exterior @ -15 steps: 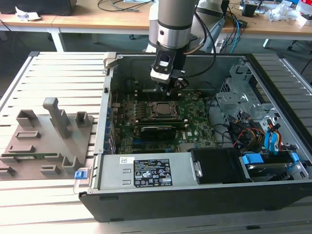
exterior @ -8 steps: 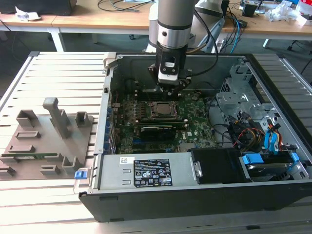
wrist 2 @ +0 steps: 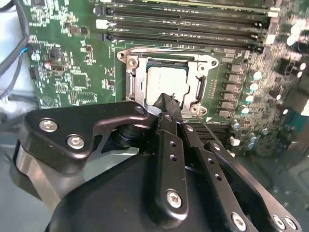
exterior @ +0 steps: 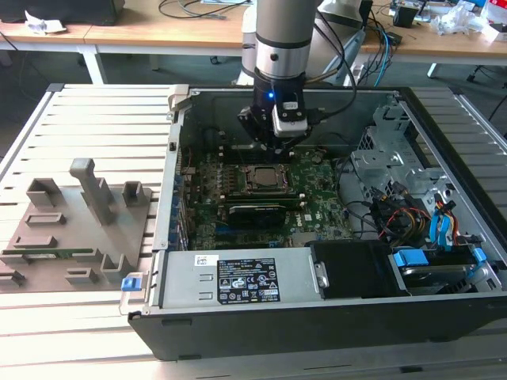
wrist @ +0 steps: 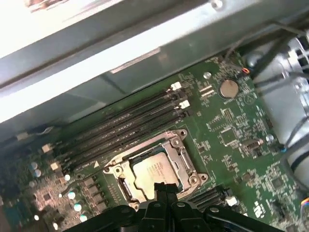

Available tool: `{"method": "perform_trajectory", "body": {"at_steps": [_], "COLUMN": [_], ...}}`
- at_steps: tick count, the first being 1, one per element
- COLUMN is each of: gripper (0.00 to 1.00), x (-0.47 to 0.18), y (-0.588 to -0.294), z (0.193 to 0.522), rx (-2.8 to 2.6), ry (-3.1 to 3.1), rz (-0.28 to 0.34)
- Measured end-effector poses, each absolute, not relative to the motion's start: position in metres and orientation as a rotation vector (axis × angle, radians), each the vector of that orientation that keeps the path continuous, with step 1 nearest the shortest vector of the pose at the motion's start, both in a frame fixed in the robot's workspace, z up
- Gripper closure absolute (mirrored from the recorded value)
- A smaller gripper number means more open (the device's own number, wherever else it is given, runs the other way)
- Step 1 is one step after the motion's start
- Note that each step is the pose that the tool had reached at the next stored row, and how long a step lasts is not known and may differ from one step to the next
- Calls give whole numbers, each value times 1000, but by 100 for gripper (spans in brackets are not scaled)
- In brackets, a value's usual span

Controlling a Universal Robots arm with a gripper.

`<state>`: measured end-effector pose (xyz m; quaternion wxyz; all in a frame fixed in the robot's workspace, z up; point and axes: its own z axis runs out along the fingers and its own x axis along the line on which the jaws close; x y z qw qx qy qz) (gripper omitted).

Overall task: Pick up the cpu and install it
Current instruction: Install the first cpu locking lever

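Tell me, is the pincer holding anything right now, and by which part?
Nothing is held. The pincer is shut and empty above the cpu, which sits in the socket frame.

1. Arm hangs vertically, wrist pointing straight down above the socket.
2. Gripper sits just above the socket's far edge in the exterior view.
3. Fingers pressed together, tips meeting over the socket's rim in both wrist views; nothing between them.
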<state>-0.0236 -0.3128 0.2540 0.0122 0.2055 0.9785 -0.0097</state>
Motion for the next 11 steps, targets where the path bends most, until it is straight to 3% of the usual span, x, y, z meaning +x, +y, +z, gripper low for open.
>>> {"method": "perform_trajectory", "body": {"at_steps": [11], "gripper": [89], "x": [-24], "y": [-313], "z": [254], "rx": [33], "ry": [3114], "rz": [-22]}}
